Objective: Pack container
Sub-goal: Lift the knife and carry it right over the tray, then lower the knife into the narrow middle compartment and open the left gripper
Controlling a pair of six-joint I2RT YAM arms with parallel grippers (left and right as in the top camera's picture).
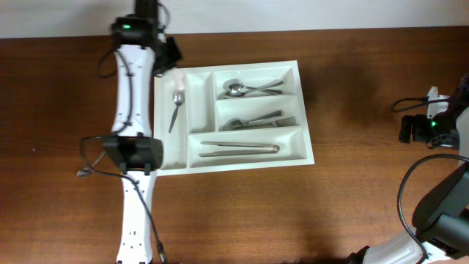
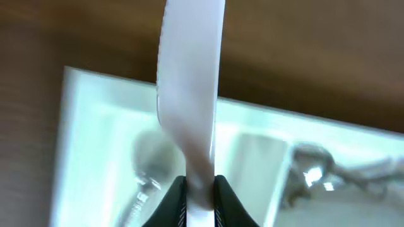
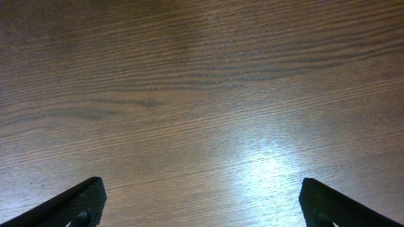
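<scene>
The container (image 1: pixel 306 136), a white compartment tray, lies mid-table. It holds a small spoon (image 1: pixel 176 106) in the far-left narrow slot, spoons (image 1: pixel 245 88), forks (image 1: pixel 260 121) and knives (image 1: pixel 238 148) in the crosswise slots. My left gripper (image 1: pixel 174 62) hovers over the tray's top-left corner. In the left wrist view that gripper (image 2: pixel 201 195) is shut on a flat white knife-like utensil (image 2: pixel 189 94), which sticks out over the tray wall (image 2: pixel 82 126) and the small spoon (image 2: pixel 148 170). My right gripper (image 3: pixel 202 208) stands open over bare wood at the far right (image 1: pixel 421 128).
The second narrow slot (image 1: pixel 198 99) is unfilled. The left arm (image 1: pixel 132 147) stretches along the tray's left side. Brown wooden tabletop (image 1: pixel 352 198) surrounds the tray. Cables loop near the right arm (image 1: pixel 410 191).
</scene>
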